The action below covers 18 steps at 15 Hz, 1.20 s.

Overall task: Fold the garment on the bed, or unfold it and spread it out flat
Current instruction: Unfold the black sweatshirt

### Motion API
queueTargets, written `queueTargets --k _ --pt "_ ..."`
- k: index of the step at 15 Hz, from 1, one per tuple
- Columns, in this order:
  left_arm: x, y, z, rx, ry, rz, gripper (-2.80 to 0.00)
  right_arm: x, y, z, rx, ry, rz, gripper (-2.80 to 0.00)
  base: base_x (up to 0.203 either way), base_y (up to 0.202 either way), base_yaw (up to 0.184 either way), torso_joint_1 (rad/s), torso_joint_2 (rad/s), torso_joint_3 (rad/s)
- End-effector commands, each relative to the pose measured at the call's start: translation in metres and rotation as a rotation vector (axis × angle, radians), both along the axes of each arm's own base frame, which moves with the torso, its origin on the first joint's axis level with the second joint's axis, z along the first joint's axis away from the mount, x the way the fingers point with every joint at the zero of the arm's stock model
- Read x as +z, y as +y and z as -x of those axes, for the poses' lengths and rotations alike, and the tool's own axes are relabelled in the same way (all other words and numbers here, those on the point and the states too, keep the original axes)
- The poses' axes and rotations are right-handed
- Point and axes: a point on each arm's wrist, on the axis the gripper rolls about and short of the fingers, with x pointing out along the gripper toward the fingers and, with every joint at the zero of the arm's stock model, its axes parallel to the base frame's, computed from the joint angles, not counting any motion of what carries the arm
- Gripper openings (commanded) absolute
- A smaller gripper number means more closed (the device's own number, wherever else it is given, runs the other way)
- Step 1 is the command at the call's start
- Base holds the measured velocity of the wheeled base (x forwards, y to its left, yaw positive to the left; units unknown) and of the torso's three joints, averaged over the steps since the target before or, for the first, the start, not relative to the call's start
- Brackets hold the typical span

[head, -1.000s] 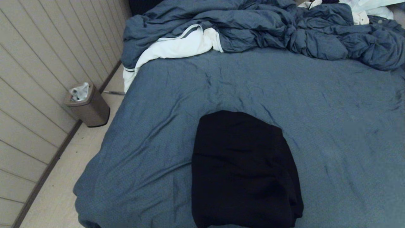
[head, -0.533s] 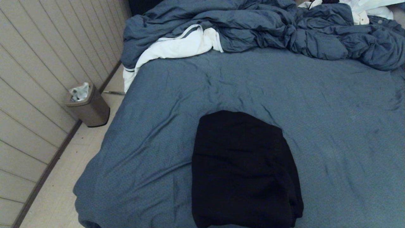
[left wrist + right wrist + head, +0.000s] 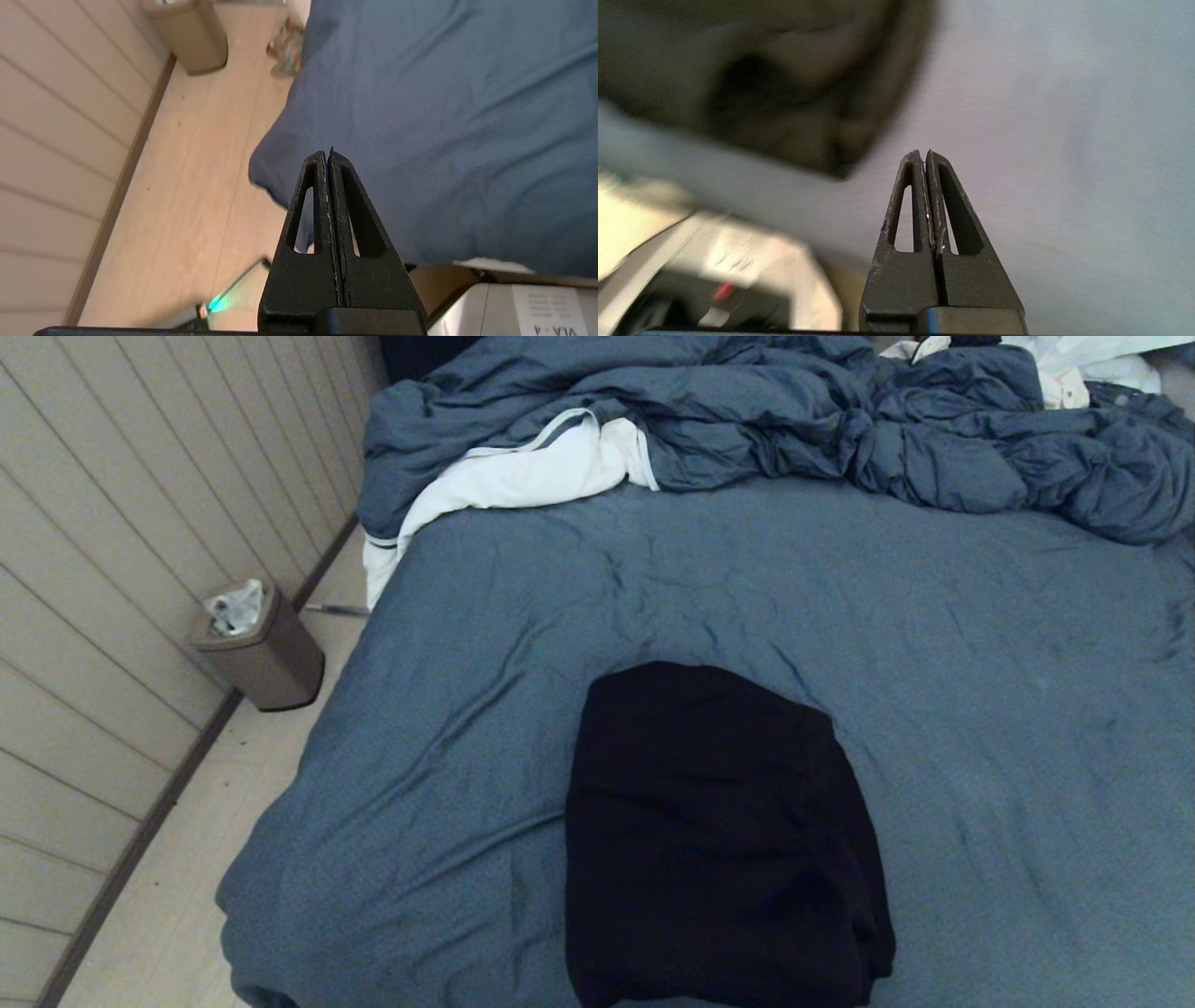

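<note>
Plain black garment (image 3: 719, 840) on blue-grey bed (image 3: 980, 663)

the bed (image 3: 728, 579), covered by a wrinkled blue-grey sheet, carries the folded black hoodie (image 3: 719, 840) at its near edge, a rumpled blue-grey duvet (image 3: 794, 420) along the far side, and a white grey-striped cloth (image 3: 523, 476) beside the duvet.

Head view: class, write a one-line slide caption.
Folded black hoodie lies at the near edge of the wide blue-grey bed; rumpled blue-grey duvet heaped at the far end.
</note>
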Motion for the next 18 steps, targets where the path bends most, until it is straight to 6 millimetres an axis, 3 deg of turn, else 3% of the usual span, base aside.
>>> queueTargets --k 1,4,6,8,16,18 --pt "0.000 0.000 0.002 -0.009 -0.021 0.003 -2.80 -0.004 0.001 0.002 0.064 0.076 0.003 -2.80 0.000 0.000 0.000 0.000 0.00 0.000" --pt "-0.001 0.000 0.002 -0.011 -0.027 0.105 -2.80 -0.005 0.002 0.005 0.073 0.136 0.067 -2.80 0.000 0.000 0.000 0.000 0.00 0.000" --pt "-0.002 0.000 0.002 0.003 -0.023 0.207 -2.80 -0.007 -0.001 0.004 -0.075 0.126 0.091 -2.80 0.000 0.000 0.000 0.000 0.00 0.000" --pt "-0.003 0.000 0.003 -0.002 -0.005 0.185 -2.80 -0.014 -0.005 0.003 -0.240 0.137 0.117 -2.80 0.000 0.000 0.000 0.000 0.00 0.000" --pt "-0.009 -0.002 -0.003 -0.070 -0.051 0.101 -2.80 -0.018 -0.005 0.002 -0.215 0.136 0.005 -2.80 0.000 0.000 0.000 0.000 0.00 0.000" --pt "-0.009 -0.002 -0.003 -0.065 -0.055 0.115 -2.80 -0.019 -0.005 0.004 -0.098 0.123 0.024 -2.80 0.000 0.000 0.000 0.000 0.00 0.000"
